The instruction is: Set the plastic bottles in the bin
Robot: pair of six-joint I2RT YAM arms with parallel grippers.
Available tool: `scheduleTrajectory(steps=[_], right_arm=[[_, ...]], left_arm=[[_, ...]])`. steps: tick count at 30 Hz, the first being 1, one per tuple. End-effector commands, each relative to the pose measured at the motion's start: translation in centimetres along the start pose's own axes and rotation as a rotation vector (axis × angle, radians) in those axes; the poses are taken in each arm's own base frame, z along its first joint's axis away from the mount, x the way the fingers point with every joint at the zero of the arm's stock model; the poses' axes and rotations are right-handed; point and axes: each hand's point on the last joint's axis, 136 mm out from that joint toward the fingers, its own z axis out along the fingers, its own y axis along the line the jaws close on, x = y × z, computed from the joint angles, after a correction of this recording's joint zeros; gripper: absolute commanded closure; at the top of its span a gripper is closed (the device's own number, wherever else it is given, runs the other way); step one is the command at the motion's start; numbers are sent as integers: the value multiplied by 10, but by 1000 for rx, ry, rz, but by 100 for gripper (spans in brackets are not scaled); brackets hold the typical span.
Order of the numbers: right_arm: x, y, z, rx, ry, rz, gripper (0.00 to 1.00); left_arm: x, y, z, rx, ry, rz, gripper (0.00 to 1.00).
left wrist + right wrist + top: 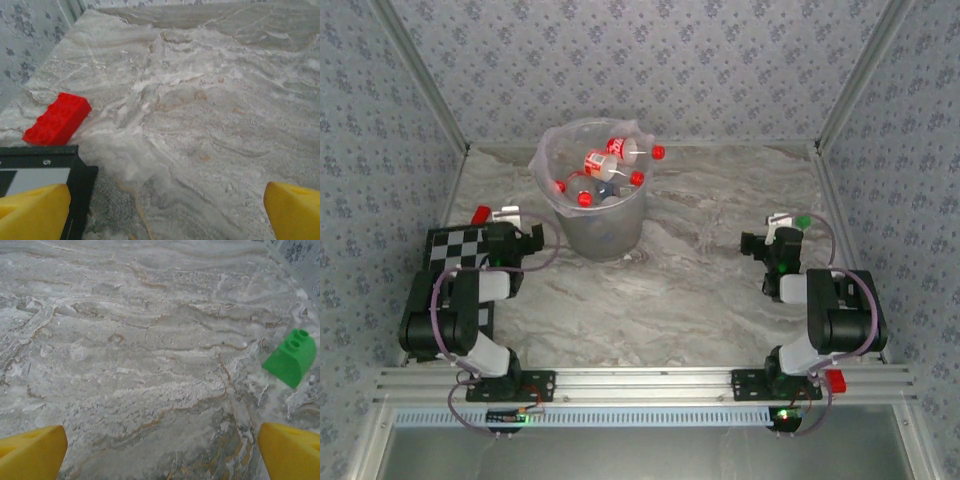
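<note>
At far left, a red toy brick (pixel 57 118) lies on the marbled table (pixel 710 290), just beyond the corner of a black-and-white checkerboard (pixel 455 245). We see the left gripper (pixel 162 212) low over that corner. Its yellow fingertips (pixel 32 210) are spread wide, with nothing between them but board edge and bare tabletop.

Toward the back, left of centre, the bin (pixel 605 235) stands upright, a thin clear liner (pixel 544 165) ruffled over its rim. The plastic bottles (pixel 605 165) lie heaped inside it, with red caps and red labels uppermost; we cannot count them through the pile.

On the right, well apart from the bin, the right gripper (pixel 160 452) hangs over open marble, its fingertips likewise wide and empty. A green block (pixel 291 357) with a rounded side and two studs sits just to its right.
</note>
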Motion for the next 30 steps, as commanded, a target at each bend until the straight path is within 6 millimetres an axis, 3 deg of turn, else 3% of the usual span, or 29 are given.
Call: scheduleTrajectory(steps=[1,2,30], right_arm=[[-20,4,0,-24,-80,28,0],[-19,4,0,-22,-74,27,0],[-20,9,1,-32,-69,1,0]], left_arm=[[-14,-4,0,50,-92,-34,1],[-7,-4,0,48,-63,-30,1],[-9,-5,0,53,-53,-32,1]])
